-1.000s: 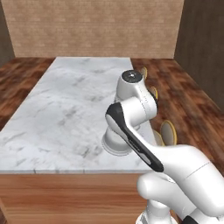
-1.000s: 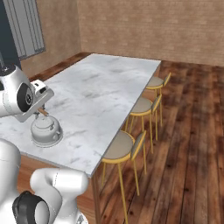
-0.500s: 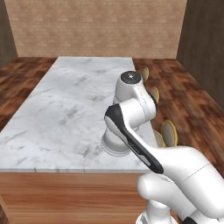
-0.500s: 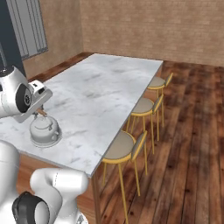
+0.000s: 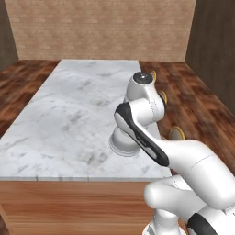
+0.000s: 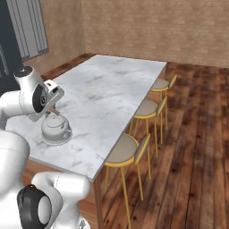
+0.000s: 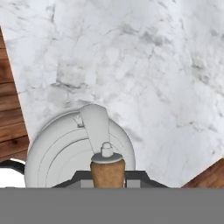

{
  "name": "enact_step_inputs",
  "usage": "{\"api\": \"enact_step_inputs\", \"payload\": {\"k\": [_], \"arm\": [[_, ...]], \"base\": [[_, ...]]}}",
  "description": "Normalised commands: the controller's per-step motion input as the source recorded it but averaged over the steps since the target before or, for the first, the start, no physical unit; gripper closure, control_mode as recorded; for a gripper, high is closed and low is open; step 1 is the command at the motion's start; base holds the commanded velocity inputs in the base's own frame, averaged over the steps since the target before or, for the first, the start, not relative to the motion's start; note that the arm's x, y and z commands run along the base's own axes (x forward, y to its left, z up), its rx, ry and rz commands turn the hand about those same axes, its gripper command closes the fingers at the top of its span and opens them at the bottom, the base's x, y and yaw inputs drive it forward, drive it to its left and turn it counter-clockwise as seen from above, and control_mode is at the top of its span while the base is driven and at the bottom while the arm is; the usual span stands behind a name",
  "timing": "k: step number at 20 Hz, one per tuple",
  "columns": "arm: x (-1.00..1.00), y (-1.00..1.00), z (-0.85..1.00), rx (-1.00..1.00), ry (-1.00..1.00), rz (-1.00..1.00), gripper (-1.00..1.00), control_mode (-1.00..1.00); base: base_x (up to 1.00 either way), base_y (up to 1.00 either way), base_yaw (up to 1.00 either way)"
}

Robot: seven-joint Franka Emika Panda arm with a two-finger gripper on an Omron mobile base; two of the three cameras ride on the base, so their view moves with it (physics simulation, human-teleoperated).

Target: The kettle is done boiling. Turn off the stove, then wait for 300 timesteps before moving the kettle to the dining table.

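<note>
Moved: kettle shifted slightly with the arm over dining table | gripper: jaws clamped on wooden handle, kettle body directly below | left: release.

The dining table lay bare toward the upper frame; only the kettle stood lower left, stools apparently lining its right edge.

no text, labels or numbers can be read.

Brick walls, dark wood plank floor, three yellow-framed stools
</note>
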Motion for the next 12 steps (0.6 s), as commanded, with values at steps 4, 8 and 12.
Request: {"api": "enact_step_inputs", "payload": {"k": [4, 8, 12], "arm": [[0.44, -0.17, -0.05, 0.01, 0.0, 0.02, 1.0, -1.0], [0.38, -0.1, -0.04, 0.0, 0.0, 0.0, 1.0, -1.0], [0.41, -0.11, -0.08, 0.0, 0.0, 0.0, 1.0, -1.0]], "base": [[0.0, 0.0, 0.0], [0.0, 0.0, 0.0], [0.0, 0.0, 0.0]]}}
